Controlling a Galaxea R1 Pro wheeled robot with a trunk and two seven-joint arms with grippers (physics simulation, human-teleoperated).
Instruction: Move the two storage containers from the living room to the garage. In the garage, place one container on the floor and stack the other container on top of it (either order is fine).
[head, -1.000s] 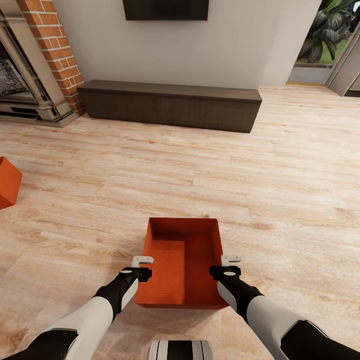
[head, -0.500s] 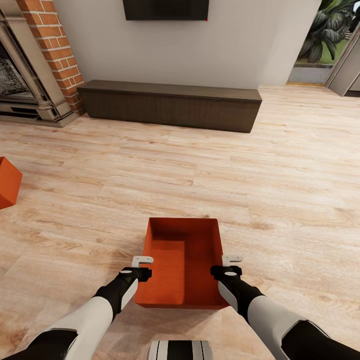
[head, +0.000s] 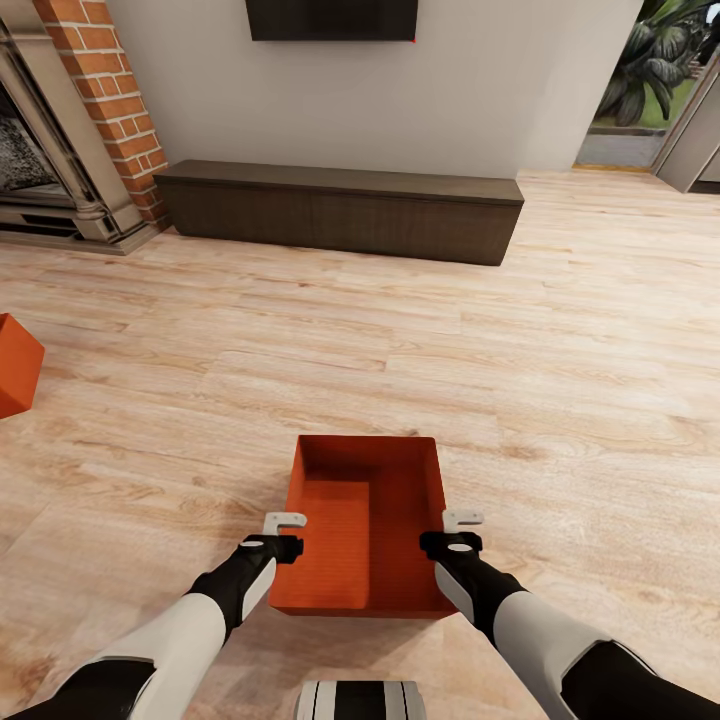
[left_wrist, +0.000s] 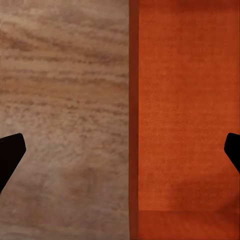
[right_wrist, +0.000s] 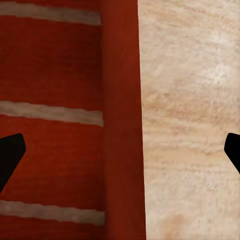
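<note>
In the living room, one orange-red storage container (head: 365, 520) sits open-topped on the light wood planks right in front of me. My left gripper (head: 283, 535) is open over its left wall, and the left wrist view has the gripper (left_wrist: 120, 150) straddling that wall (left_wrist: 134, 120). My right gripper (head: 460, 533) is open over the right wall, and the right wrist view has the gripper (right_wrist: 120, 150) spread around the wall's rim (right_wrist: 122, 125). The second storage container (head: 15, 365) pokes in at the left edge. The garage and its floor are out of view.
A long dark wood bench (head: 340, 210) runs along the far wall under a black TV (head: 330, 18). A brick fireplace (head: 60, 150) stands at the far left. A doorway to greenery (head: 650, 110) opens at the far right. Wood floor spreads between.
</note>
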